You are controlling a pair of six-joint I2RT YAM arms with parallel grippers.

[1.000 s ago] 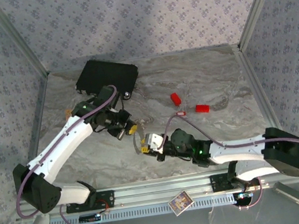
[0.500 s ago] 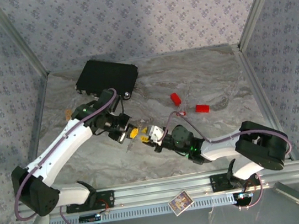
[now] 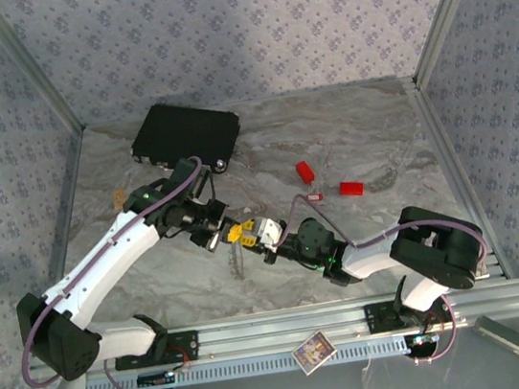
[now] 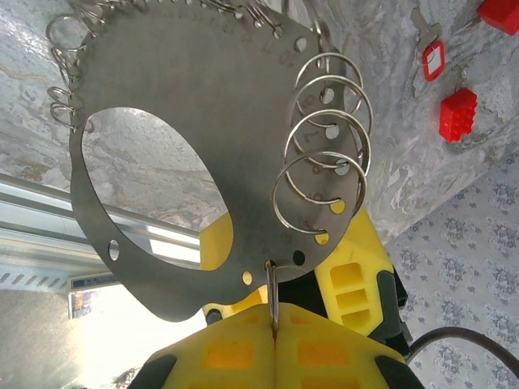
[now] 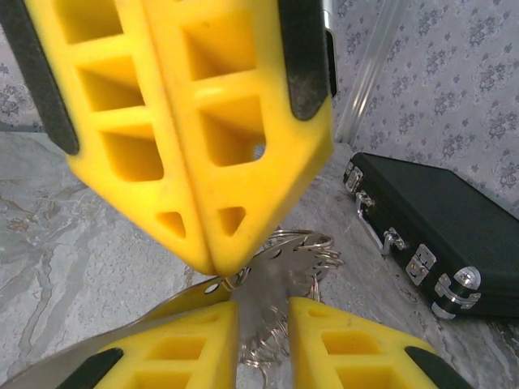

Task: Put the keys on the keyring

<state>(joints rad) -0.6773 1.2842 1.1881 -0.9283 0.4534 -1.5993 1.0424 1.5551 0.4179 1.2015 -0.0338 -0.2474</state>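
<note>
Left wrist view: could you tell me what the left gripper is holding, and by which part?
The left gripper is shut on the metal keyring, pinching a small split ring that hangs through a hole at the plate's rim.

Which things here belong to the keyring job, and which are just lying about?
Job: keyring, pinched in the shut left claw; red-tagged key; right claw at the keyring.
Lying about: red block, second red block, black case.

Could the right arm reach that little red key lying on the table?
Probably yes: the red key lies uncovered on the table close beside that arm. The right gripper is open, but straddles the keyring and must back away first.
</note>
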